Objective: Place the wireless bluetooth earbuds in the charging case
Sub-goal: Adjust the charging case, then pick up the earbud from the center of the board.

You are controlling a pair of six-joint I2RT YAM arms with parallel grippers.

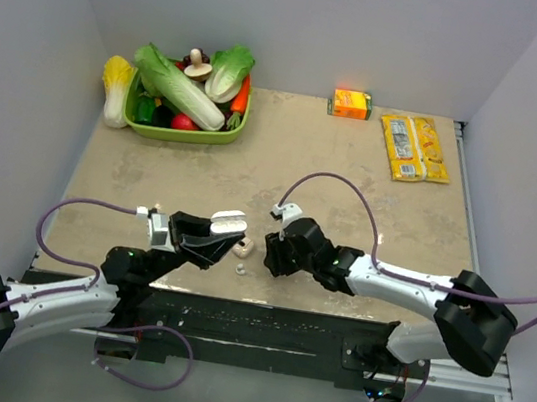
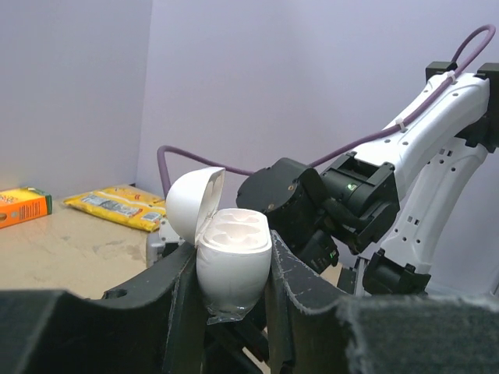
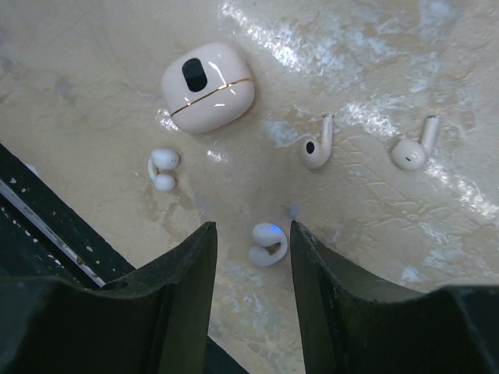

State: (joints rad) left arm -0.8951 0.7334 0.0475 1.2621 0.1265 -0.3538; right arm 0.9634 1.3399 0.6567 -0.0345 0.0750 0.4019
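White and glossy, the charging case [image 2: 232, 261] sits clenched in the left pincer [image 2: 232, 282], held upright with its lid flipped open and its moulded wells showing no bud inside. The right pincer [image 3: 251, 231] hangs released, jaws spread either side of a clip-shaped earbud [image 3: 267, 243] lying on the worktop [image 1: 352, 183], well below a closed pinkish case [image 3: 207, 95]. A second clip-shaped bud [image 3: 162, 169] lies near that closed case, below and left of it. A stemmed bud [image 3: 315, 148] and a farther stemmed bud [image 3: 413, 149] lie to its right. The step in hand looks like picking the first bud. Next, the right pincer must drop, close gently on that small slippery piece, then carry it to the open wells. Only the left wrist view shows those wells clearly. Only the right wrist view tells the buds apart; from overhead they are specks.
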